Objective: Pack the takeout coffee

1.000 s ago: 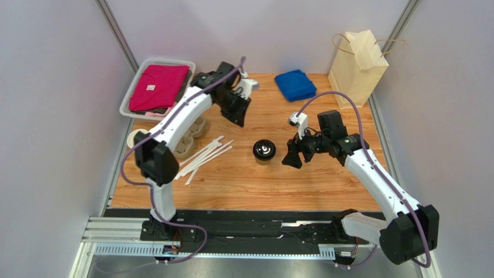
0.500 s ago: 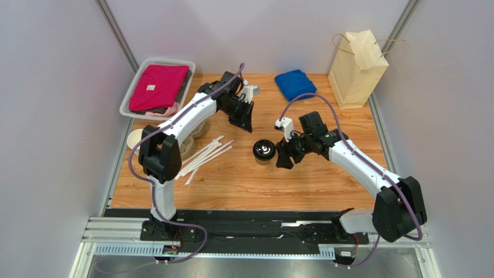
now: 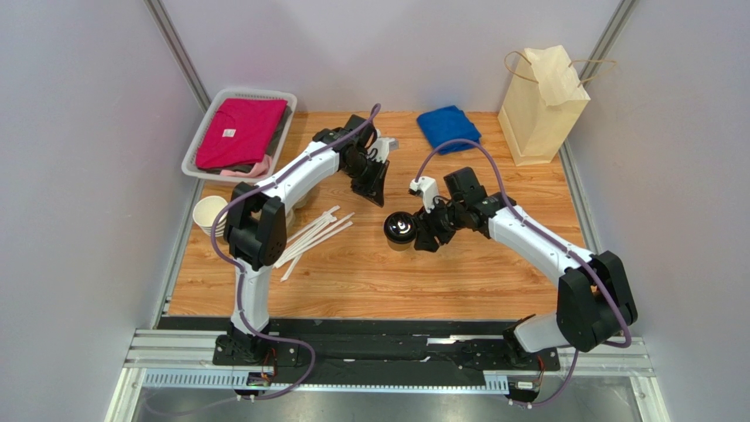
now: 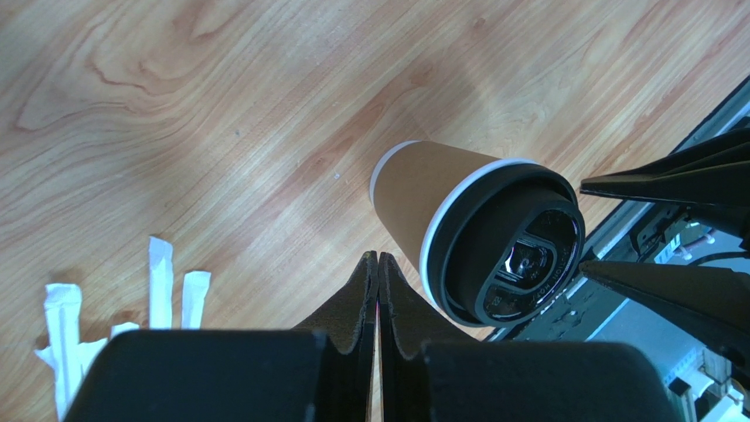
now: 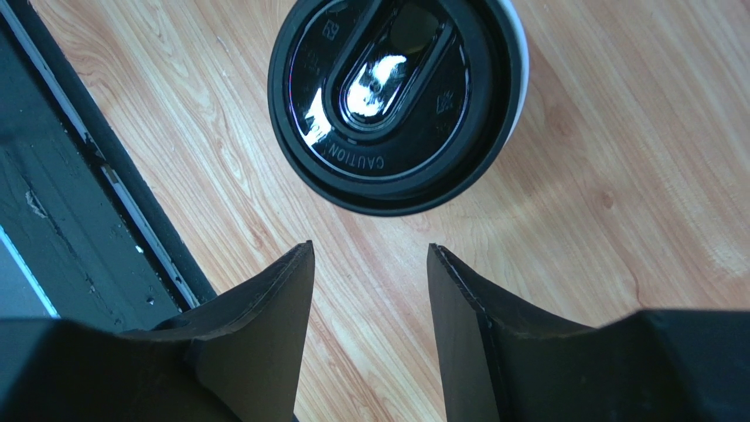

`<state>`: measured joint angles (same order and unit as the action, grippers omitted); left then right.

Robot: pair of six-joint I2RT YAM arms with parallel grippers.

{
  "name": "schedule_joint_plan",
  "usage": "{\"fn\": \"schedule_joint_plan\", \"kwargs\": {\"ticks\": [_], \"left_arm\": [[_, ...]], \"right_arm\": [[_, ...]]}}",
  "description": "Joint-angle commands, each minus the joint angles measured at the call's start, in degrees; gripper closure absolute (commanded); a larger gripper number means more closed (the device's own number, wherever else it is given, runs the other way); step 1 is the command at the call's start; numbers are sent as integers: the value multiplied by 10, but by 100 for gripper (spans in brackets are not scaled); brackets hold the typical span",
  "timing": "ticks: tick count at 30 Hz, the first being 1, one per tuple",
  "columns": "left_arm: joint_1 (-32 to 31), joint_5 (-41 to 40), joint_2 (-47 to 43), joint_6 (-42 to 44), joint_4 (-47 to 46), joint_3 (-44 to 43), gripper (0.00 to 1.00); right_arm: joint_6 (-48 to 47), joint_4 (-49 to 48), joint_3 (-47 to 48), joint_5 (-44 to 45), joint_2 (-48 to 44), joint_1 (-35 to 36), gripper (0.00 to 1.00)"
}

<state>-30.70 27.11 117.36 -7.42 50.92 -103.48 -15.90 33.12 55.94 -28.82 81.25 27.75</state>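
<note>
Right claw (image 5: 370,255) now nearer takeout coffee (image 5: 396,97), open, not touching it

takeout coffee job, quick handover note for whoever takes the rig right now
Takeout coffee: upright on the table, black lid on, not gripped.
Left gripper: shut, empty, above the table on the far side of the coffee.
Right gripper: open, empty, fingertips just short of the coffee.
Paper bag: standing at the far right corner, likely the packing target.
Done: lid fitted. Left: grip the coffee, carry it to the bag, lower it in.
</note>
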Motion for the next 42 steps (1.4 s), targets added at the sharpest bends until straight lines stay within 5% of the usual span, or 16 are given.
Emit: {"fn": "schedule_joint_plan", "kwargs": {"ticks": [1, 32, 42], "left_arm": [[-9, 4, 20, -5, 3, -26, 96], [-24, -7, 47, 4, 31, -50, 98], [36, -44, -96, 43, -6, -42, 87]], "right_arm": [[12, -34, 31, 10, 9, 6, 46], [22, -26, 62, 16, 27, 12, 46], [13, 73, 111, -47, -43, -34, 34]]}}
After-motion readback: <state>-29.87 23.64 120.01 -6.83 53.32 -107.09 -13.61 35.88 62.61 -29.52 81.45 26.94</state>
